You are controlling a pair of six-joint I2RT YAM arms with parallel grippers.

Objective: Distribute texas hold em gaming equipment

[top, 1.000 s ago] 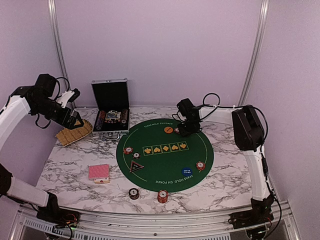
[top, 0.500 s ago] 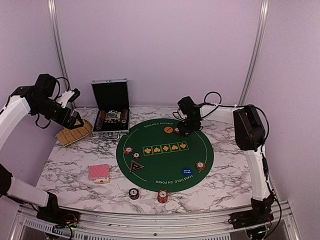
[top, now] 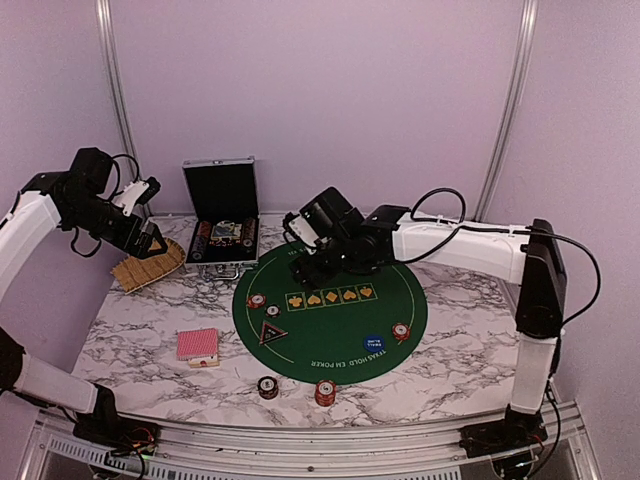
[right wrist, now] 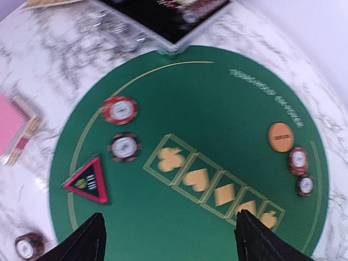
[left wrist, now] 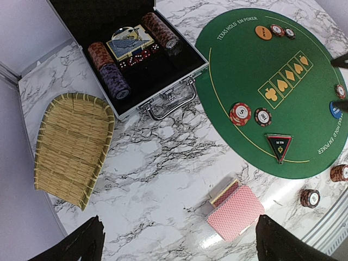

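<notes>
Right wrist view: right gripper hovers over green mat, fingers wide apart, empty. Orange button w/ two chips at mat's 2 o'clock, other chips at 10. Left gripper spread wide, holds nothing. Prob. between placements. Next: fetch chips from in front of mat.

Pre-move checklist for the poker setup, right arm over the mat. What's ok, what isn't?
1. Right gripper jaws open, empty: ok.
2. Left gripper jaws open, empty: ok.
3. Case lid up, chip rolls exposed: ok.
4. Orange button flat on the mat: ok.
5. Cards dealt: not ok, the deck lies on the table beside the mat.
6. Front chip stacks off the mat, whether placed as intended: cannot tell.
</notes>
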